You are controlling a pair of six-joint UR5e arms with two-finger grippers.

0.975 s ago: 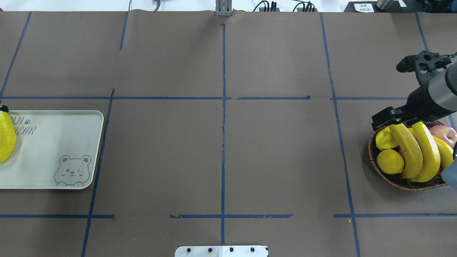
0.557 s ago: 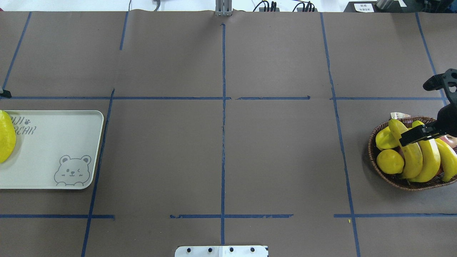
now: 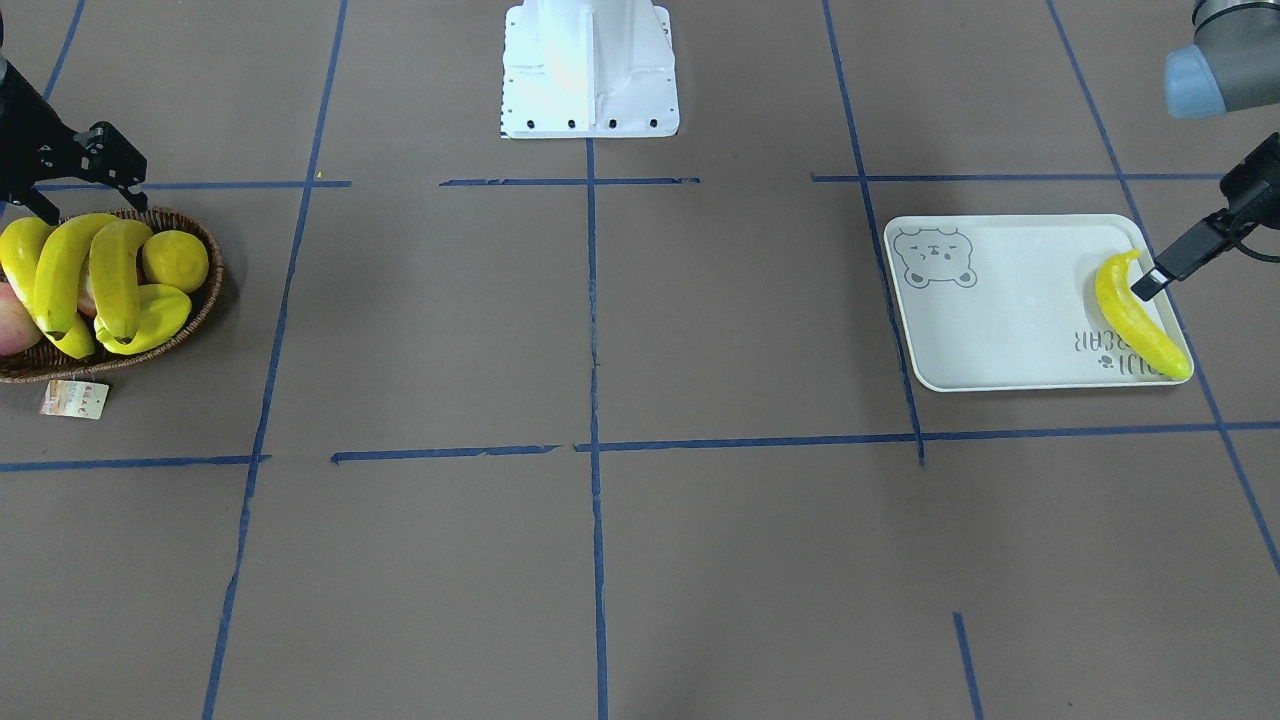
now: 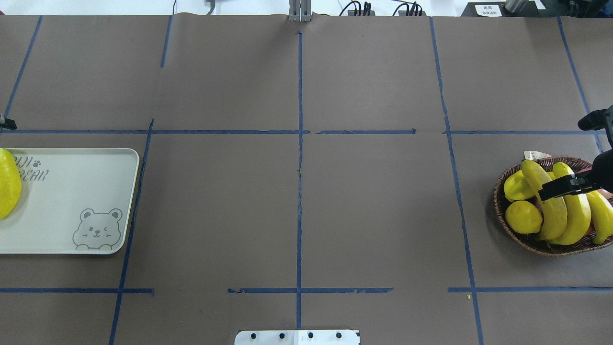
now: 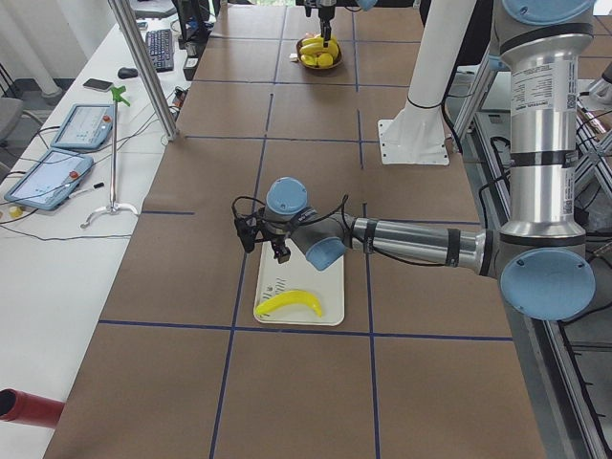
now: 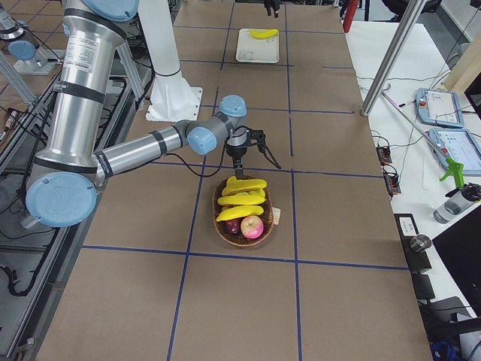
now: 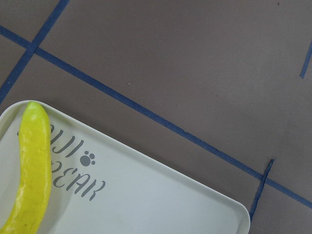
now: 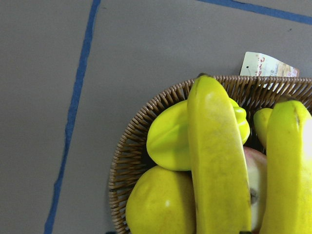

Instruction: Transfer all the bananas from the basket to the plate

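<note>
The right gripper [image 4: 561, 160] hangs with its fingers wide apart, holding nothing, just above three long yellow bananas [image 4: 550, 206] lying in the brown woven basket [image 4: 499, 208]. Far off, one curved yellow banana [image 3: 1140, 320] lies on the flat white bear plate [image 3: 1000, 300], right beside the left gripper [image 5: 278, 252]. I cannot tell if that one is apart or closed.

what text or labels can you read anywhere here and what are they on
"BEAR": grey print on the plate.
"UJI" or similar, followed by a paw-print sign: above it on the plate, its start close against the banana, so unsure.
Print on the paper tag at the basket rim: too small and blurred to read.
</note>
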